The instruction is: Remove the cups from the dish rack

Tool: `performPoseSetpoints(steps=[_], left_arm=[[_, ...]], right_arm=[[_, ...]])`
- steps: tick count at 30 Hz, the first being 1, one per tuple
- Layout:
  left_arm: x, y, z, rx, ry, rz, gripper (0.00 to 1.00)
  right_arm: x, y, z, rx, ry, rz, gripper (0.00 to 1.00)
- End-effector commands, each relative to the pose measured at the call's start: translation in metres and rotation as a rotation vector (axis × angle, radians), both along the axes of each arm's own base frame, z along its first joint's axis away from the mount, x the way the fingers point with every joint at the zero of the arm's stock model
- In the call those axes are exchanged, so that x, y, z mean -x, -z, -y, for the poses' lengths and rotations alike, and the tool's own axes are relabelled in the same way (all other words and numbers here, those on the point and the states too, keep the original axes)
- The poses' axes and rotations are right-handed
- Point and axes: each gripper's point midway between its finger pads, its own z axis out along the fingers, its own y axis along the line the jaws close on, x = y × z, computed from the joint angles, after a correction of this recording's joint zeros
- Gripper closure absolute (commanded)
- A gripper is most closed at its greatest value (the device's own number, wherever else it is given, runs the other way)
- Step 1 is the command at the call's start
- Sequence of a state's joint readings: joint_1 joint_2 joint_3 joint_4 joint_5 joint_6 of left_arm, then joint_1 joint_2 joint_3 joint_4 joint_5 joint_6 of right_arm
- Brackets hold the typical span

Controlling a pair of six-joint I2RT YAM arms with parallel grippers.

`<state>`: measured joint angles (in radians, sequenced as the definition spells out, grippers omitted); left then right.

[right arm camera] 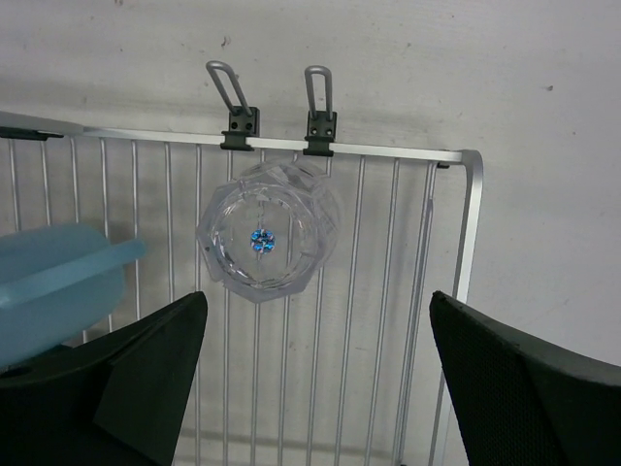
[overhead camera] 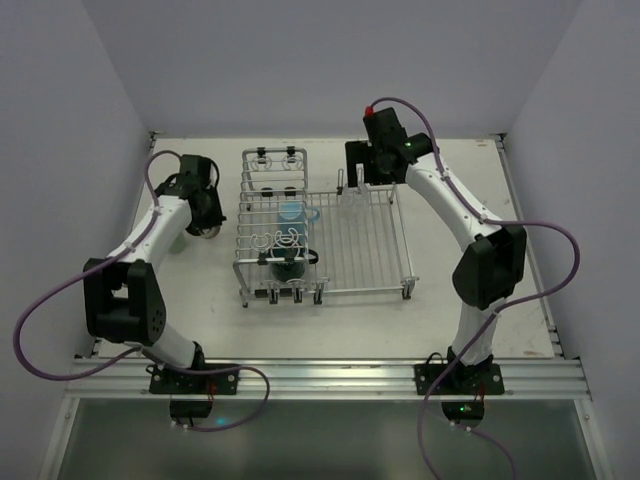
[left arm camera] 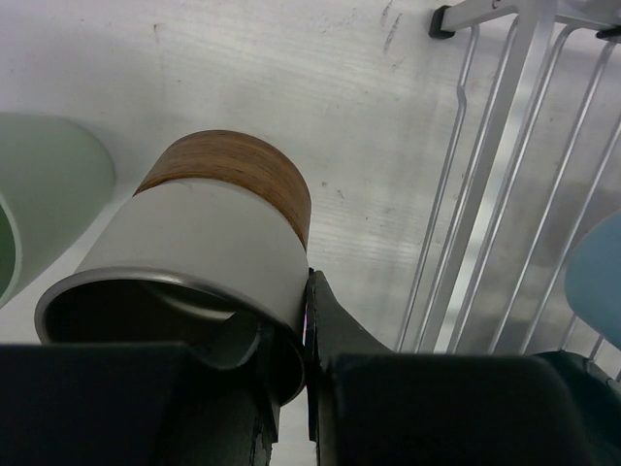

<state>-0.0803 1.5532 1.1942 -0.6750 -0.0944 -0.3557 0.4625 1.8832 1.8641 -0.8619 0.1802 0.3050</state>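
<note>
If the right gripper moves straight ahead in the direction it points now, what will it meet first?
Most likely the clear glass on the dish rack. It lies ahead of the open right gripper, slightly off-centre toward one finger. How far away it is, the picture does not show.

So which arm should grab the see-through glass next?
The right one. The right claw hangs open just above the glass on the rack. The left claw is busy, pinching the rim of the white cup beside the rack.
</note>
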Motion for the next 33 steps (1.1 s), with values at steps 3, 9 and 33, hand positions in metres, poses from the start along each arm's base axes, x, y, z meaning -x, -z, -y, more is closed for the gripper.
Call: performPoseSetpoints(steps=[3,9,33], left_arm=[[-0.01,0.015,-0.005,-0.044,-0.013,-0.015,1.0],[-0.009,0.03,-0.014,-0.088,-0.044,-0.054,1.0],[-0.006,0.057,-0.021,-0.077,-0.065,-0.123,0.8]], right_arm=[[-0.012,-0.001,-0.008,0.014,-0.052,0.002,0.01],[-0.012,0.009,-0.023,0.005,-0.093,-0.019,0.01],[-0.017,0.048,-0.03,0.086,-0.083,-0.081,0.05]])
